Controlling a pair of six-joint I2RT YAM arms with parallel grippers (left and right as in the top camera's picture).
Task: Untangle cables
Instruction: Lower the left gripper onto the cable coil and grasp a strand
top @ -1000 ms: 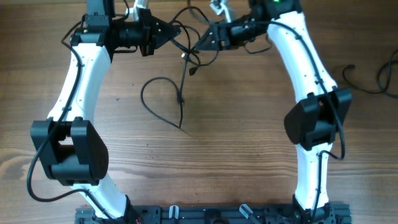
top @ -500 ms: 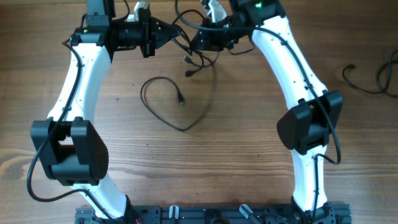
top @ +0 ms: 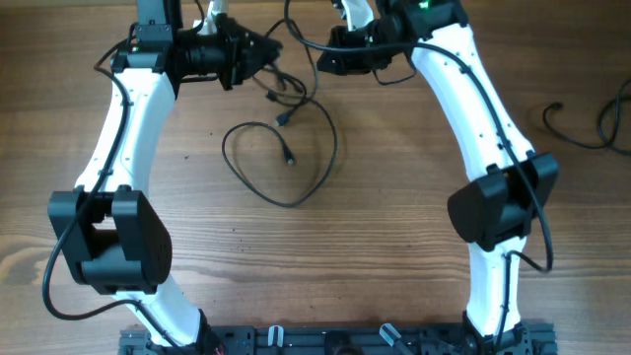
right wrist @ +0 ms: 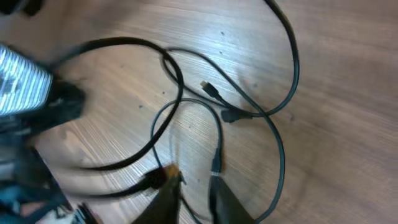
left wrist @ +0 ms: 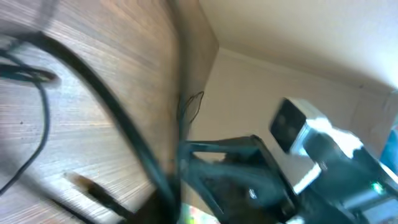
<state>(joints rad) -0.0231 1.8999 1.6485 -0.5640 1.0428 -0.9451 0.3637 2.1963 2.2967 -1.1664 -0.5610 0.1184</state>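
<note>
The thin black cables [top: 330, 148] lie in a wide loop on the wooden table, with a plug end [top: 288, 158] inside the loop. More strands rise to the left gripper at the far edge. My left gripper [top: 264, 54] is opening on a strand at the loop's upper left. Its wrist view is blurred and shows a cable [left wrist: 106, 99] crossing the wood. My right gripper [top: 327, 51] is close to the left one. In the right wrist view its fingers [right wrist: 191, 183] stand slightly apart, above crossing cable loops [right wrist: 273, 137].
Another black cable [top: 582, 138] lies at the table's right edge, apart from the bundle. A black rail [top: 335, 340] runs along the near edge between the arm bases. The two arms nearly meet at the far edge.
The hanging strand has dropped and spread into a wider loop on the table, bulging right. My right gripper has shifted slightly away. The left arm has stayed put.
</note>
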